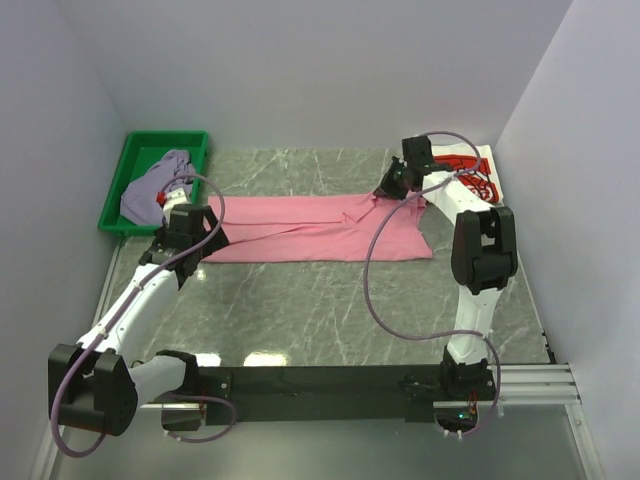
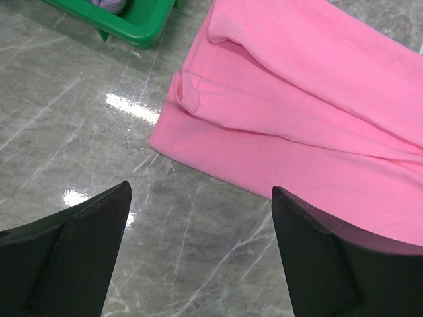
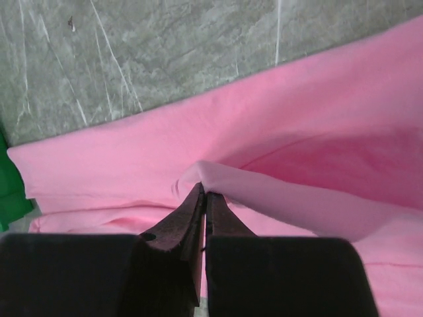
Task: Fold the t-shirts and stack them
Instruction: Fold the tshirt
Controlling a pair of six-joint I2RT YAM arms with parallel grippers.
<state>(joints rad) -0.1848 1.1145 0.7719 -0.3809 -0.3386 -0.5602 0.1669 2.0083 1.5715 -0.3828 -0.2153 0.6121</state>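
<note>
The soft, plain pink cotton t-shirt (image 1: 300, 235) lies in a long wrinkled band across the middle of the grey marble-patterned surface (image 1: 330, 310), its left end rolled into a crease. The left jaws stand wide apart, holding nothing, over bare surface just beside that end. The right jaws pinch a raised fold of the shirt near its right end. Farther back, a bunched lavender-grey t-shirt (image 1: 150, 190) fills a green plastic bin (image 1: 165, 138) at the left. A white t-shirt with red print (image 1: 480, 175) lies at the right, near plain pale walls (image 1: 300, 70).

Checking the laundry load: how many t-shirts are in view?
3: pink t-shirt spread mid-table, white red-printed t-shirt far right, lavender t-shirt in the green bin; more may hide beneath.
</note>
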